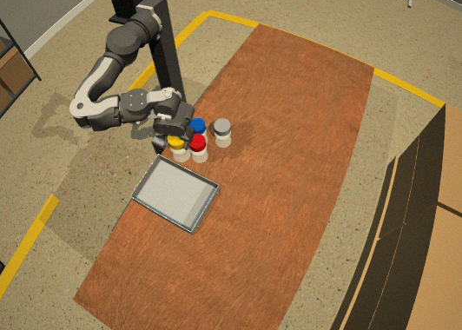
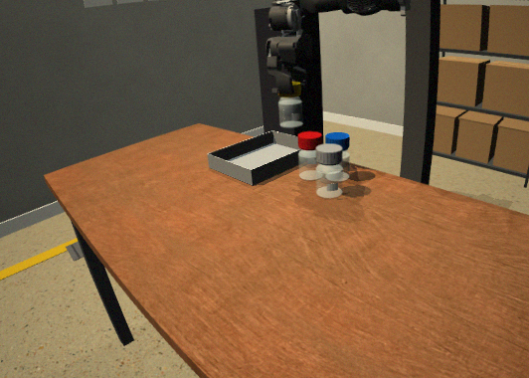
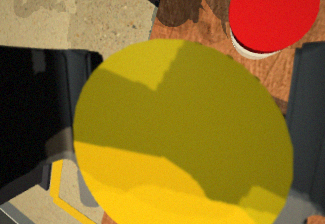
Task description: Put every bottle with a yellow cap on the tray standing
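Note:
My gripper [image 1: 174, 135] is shut on the yellow-capped bottle [image 1: 177, 148] and holds it upright in the air above the table, near the far edge behind the tray, as the exterior view shows [image 2: 290, 106]. In the wrist view the yellow cap [image 3: 182, 135] fills the space between my fingers. The grey tray [image 1: 175, 192] lies on the table, and also shows in the exterior view [image 2: 254, 156]. A red-capped bottle [image 1: 198, 148], a blue-capped bottle [image 1: 198, 127] and a grey-capped bottle [image 1: 222, 132] stand on the table beside the tray's far corner.
The arm's dark column [image 1: 162, 48] stands just behind the bottles. Shelves with cardboard boxes [image 2: 477, 80] stand beyond the table. The table's edge runs close to the held bottle.

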`<action>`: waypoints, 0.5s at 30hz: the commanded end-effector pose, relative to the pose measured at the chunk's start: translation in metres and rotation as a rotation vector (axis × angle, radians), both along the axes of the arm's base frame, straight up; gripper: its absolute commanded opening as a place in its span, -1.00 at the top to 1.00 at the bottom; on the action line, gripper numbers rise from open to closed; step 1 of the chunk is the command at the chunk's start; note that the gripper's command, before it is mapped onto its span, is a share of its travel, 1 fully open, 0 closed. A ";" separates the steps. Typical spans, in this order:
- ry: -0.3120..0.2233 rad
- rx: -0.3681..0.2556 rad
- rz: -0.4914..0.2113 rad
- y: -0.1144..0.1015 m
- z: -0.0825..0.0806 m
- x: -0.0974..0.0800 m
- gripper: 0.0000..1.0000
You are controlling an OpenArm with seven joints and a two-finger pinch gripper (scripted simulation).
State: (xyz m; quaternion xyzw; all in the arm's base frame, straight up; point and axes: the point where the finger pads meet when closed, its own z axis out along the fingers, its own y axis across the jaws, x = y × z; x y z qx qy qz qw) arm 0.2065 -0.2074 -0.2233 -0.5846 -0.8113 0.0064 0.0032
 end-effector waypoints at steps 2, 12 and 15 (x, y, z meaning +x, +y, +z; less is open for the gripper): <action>-0.008 0.004 -0.063 0.001 0.001 0.002 1.00; -0.009 0.003 -0.242 0.001 0.001 0.002 1.00; -0.010 0.003 -0.278 0.001 0.001 0.002 1.00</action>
